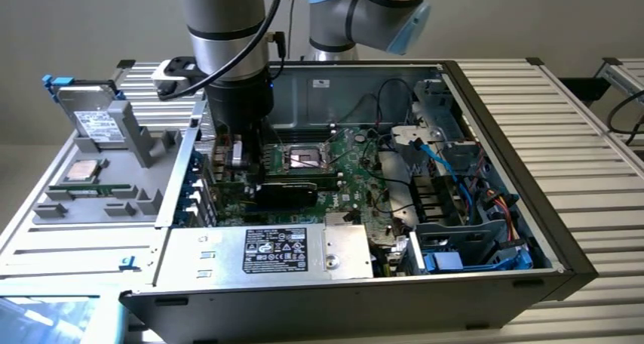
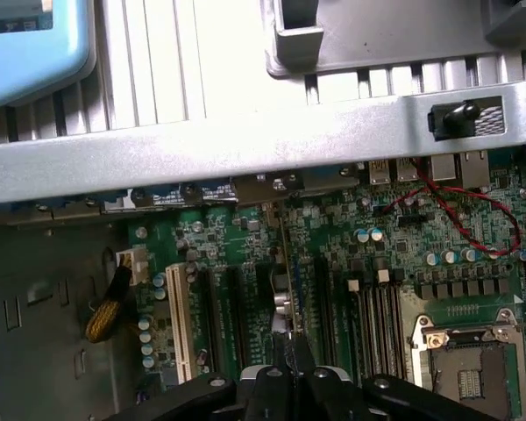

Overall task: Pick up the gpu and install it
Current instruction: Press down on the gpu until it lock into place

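- Ribbed metal tabletop point(image 1: 593, 140) is seen under an open computer case point(image 1: 503, 284), with a grey parts tray point(image 1: 111, 185) at the case's nine o'clock in the exterior view.
- The hand point(image 2: 291, 346) is seen clenched on the gpu point(image 1: 286, 187), held edge-on over the green motherboard point(image 2: 333, 237).
- The gpu is placed down inside the case, at the expansion slots point(image 2: 237, 307), at the seven o'clock side of the CPU socket point(image 1: 305, 159) in the exterior view.
- A power supply point(image 1: 271, 250) is seen at the case's near edge.
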Controlling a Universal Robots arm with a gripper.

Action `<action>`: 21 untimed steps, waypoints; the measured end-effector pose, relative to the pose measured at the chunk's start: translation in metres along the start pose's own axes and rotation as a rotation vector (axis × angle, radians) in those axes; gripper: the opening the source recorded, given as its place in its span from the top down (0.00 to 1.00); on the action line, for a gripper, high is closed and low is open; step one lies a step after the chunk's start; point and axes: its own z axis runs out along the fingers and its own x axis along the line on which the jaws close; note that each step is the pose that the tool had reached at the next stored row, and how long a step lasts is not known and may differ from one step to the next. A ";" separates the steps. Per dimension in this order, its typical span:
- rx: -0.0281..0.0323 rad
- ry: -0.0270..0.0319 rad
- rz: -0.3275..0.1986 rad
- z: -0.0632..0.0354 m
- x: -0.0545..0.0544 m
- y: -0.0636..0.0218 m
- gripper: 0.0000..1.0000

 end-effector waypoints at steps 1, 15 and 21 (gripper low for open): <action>-0.0002 -0.0025 0.000 0.0018 0.000 0.0002 0.88; -0.0037 -0.0192 0.000 0.0097 -0.002 0.0011 0.88; -0.0161 -0.0188 0.000 0.0096 -0.002 0.0033 0.88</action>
